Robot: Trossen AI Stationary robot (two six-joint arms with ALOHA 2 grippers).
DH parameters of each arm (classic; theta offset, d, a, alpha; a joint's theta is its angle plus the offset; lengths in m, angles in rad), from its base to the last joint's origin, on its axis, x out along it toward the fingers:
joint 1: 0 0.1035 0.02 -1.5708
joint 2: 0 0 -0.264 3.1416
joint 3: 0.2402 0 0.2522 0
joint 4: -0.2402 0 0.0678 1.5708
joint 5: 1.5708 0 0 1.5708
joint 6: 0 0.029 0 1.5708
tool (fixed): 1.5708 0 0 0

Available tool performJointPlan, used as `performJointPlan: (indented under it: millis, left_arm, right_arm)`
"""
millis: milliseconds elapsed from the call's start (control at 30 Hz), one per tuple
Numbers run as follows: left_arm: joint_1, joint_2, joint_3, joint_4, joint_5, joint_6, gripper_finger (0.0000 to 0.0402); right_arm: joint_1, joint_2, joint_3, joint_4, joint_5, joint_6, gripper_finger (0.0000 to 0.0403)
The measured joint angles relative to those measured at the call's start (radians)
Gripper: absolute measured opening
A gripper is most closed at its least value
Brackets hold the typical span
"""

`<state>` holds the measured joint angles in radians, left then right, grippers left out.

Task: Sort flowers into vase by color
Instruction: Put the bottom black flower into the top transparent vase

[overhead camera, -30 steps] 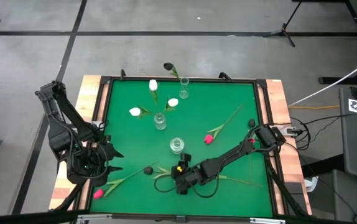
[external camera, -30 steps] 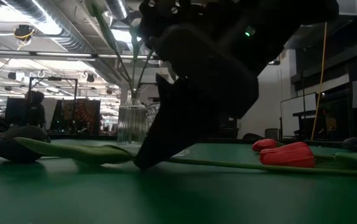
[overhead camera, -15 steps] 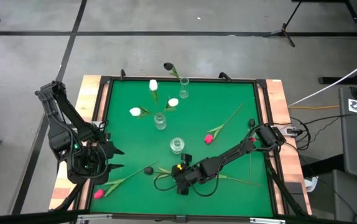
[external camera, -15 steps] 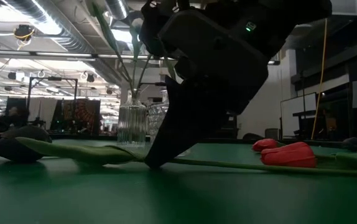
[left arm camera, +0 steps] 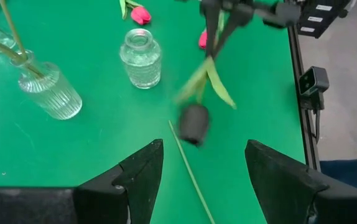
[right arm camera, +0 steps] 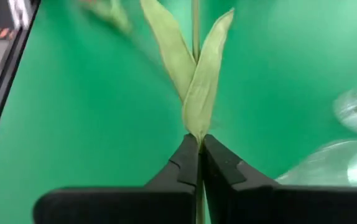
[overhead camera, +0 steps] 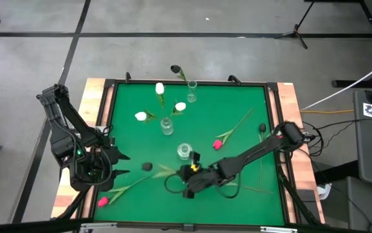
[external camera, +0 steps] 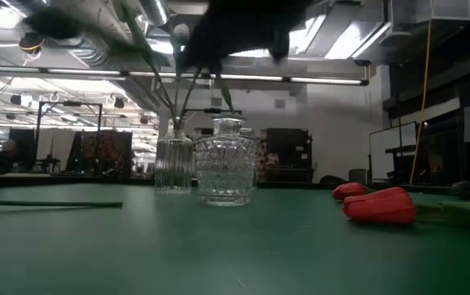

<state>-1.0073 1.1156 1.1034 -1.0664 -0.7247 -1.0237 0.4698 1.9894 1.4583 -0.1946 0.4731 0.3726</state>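
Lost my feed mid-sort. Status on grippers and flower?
Right gripper shut on black tulip stem, flower off the mat. Left gripper open, waiting at table's left edge. Empty vase close by; nothing blocking.

Grey concrete floor (overhead camera: 173, 39) crossed by dark tape lines (overhead camera: 82, 32) surrounds the wood-edged table (overhead camera: 288, 97). Beyond the far edge, long ceiling strip lights (external camera: 243, 79) hang before a pale wall (external camera: 333, 123).

Ceiling strip lights backlight the dim low view; the lifted black tulip (left arm camera: 194, 122) smears with motion blur.
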Motion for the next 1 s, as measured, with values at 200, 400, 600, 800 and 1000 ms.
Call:
performJointPlan:
  millis: [200,400,600,800,1000]
  left_arm:
    - [0.000,0.000,0.000,0.000,-0.038,0.001,0.0224]
    - [0.000,0.000,0.000,0.000,-0.086,0.001,0.0224]
    - [0.001,0.000,0.000,-0.001,-0.169,0.017,0.0224]
    - [0.001,0.000,0.000,-0.034,-0.238,-0.025,0.0224]
    - [0.002,0.000,0.000,-0.151,-0.293,-0.174,0.0224]
  right_arm:
    - [-0.006,-0.190,0.001,0.022,0.200,-0.199,0.0005]
    - [-0.043,-0.397,0.002,0.112,0.360,-0.552,0.0004]
    - [-0.212,-0.554,0.001,0.225,0.209,-0.912,0.0010]
    - [-0.492,-0.712,-0.150,0.381,-0.124,-0.934,0.0005]
    - [-0.735,-0.810,-0.436,0.759,-0.365,-0.775,0.0011]
